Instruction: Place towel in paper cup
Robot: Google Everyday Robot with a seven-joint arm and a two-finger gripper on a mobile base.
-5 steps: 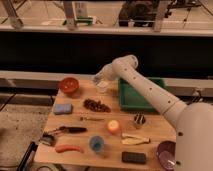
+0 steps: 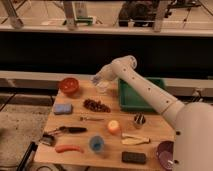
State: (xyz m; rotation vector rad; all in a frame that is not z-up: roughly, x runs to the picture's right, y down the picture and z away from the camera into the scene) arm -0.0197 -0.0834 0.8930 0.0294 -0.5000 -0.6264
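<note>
The end effector (image 2: 100, 79) is held at the far edge of the table (image 2: 117, 111), at about 12 o'clock from the table's centre, directly above the paper cup (image 2: 103, 88). The arm (image 2: 145, 89) is extended from 4 o'clock diagonally across the green tray (image 2: 132, 100), so that the wrist is angled down toward the cup's mouth. This pose is judged to suit a drop from above rather than a side grasp.

Whether the end effector is apart, together or clamped on something cannot be told. A pale patch is seen at its tip and may be the towel, but it cannot be separated from the end effector or the cup. No towel is made out elsewhere on the table.

The paper cup is stood upright between the orange bowl (image 2: 69, 86), at its 9 o'clock, and the green tray, at its 3 o'clock, apart from both. A brown cluster (image 2: 96, 105) lies near it at 6 o'clock. The blue cup (image 2: 96, 144) is set well apart near the front edge, so a mix-up of targets is judged unlikely.

The placing step is judged to be in hand, with the release not confirmed. As the cup looks light, tipping by a low approach is the risk foreseen.
</note>
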